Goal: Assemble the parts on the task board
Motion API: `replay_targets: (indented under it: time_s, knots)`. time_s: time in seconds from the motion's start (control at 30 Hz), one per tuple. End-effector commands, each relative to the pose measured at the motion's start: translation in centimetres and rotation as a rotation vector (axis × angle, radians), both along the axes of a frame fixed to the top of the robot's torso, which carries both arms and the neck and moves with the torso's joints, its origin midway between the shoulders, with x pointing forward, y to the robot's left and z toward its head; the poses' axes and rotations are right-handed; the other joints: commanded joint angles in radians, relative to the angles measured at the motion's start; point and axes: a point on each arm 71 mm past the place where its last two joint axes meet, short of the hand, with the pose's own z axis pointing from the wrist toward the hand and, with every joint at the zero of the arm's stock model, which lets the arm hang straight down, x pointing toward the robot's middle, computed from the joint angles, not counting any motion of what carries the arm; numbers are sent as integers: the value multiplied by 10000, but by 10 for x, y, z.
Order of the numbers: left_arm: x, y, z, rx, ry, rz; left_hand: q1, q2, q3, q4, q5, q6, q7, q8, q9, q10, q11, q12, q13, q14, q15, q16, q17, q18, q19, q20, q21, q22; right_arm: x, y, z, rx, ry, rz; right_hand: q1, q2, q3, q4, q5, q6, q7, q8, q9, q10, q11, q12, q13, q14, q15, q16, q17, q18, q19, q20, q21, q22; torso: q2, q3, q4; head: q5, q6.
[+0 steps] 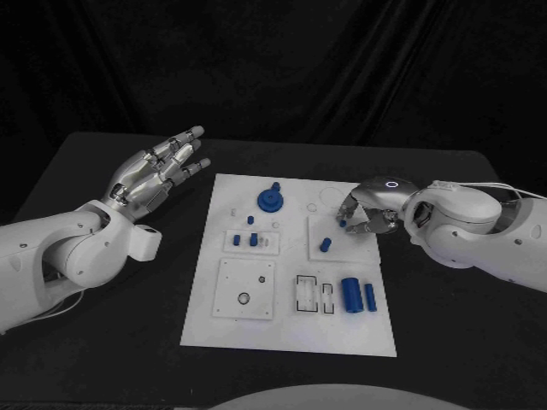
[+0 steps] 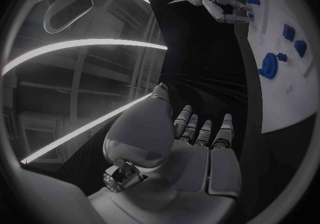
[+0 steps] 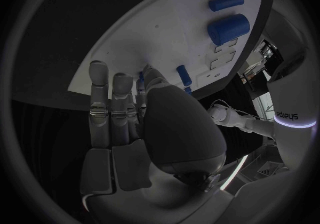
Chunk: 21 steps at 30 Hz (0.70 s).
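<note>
Parts sit on the white board (image 1: 292,329) in the middle of my black table (image 1: 89,282): a blue gear (image 1: 271,200) near the far edge, two small pegs (image 1: 245,240) left of centre, a thick cylinder (image 1: 350,295) and a slimmer pin (image 1: 370,296) side by side toward the near right. My right hand (image 1: 370,209) is over the board's far right area, fingertips still parted around a small blue peg (image 1: 343,221); another short peg (image 1: 326,245) lies just beside it on the board. My left hand (image 1: 159,168) hovers off the board's left side, fingers spread, holding nothing.
</note>
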Motion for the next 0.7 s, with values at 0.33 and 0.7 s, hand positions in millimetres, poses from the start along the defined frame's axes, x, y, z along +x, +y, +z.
replay_targets:
  time_s: [0.33,0.7]
  knots:
    - [0,-4,1,-481,-334,-263,497,42,89,-258,458,125,135,-22,20,-66,92,57,-13,137,245,30,42,51,175,74,105,220,0,4,-1,303,-353,270,271,19,160,-47,93,155,308,59,77,421,-55,354,67,10,-70,152,105,145,103,-79,186,492,-22,-18,13,-3,-24]
    - [2,-6,-2,-437,-151,-409,755,107,156,-452,768,717,383,68,84,-49,268,125,-3,348,466,127,101,-32,509,87,214,537,1,8,-4,390,-397,377,751,29,752,-141,-384,562,827,156,215,963,-107,509,14,60,-89,185,164,115,192,-121,310,609,-34,-13,18,11,-58]
